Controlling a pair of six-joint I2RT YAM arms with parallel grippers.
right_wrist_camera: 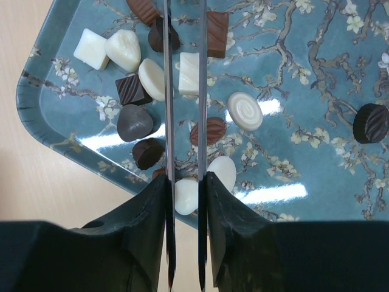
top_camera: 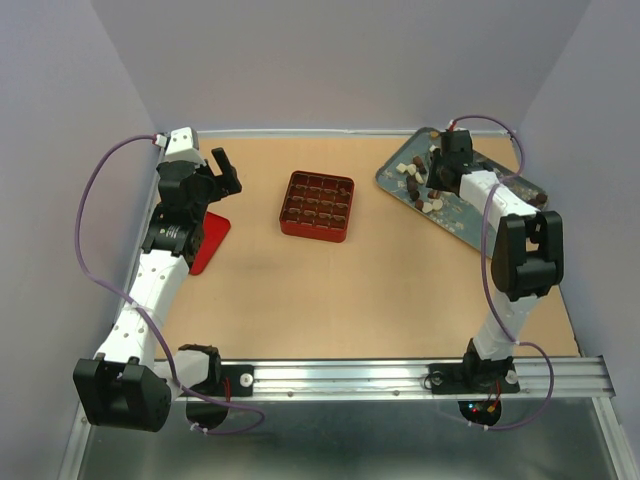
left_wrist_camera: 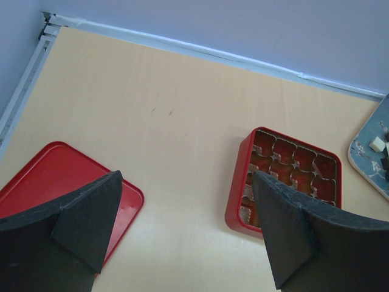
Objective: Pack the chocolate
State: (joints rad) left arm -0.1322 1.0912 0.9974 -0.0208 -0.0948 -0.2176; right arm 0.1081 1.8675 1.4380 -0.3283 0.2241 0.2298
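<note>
The right gripper (right_wrist_camera: 185, 182) is clenching the metal tongs (right_wrist_camera: 169, 91) over the chocolate (right_wrist_camera: 188, 73); light, slick and brittle, each piece is probably wanting a gentle pinch on its flat sides; the left gripper (left_wrist_camera: 186, 177) is hanging released.

You're in a lab test cell: 3 plain walls (top_camera: 340, 60) box a wooden surface (top_camera: 350, 290) edged by an aluminium rail (top_camera: 350, 375).

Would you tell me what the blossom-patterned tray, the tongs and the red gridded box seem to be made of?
Tray: probably lacquered metal or melamine; glossy, glare streaks on the print.
Tongs: thin polished metal, mirror-bright blades.
Red box: smooth plastic or painted tin; the look leaves it open.
</note>
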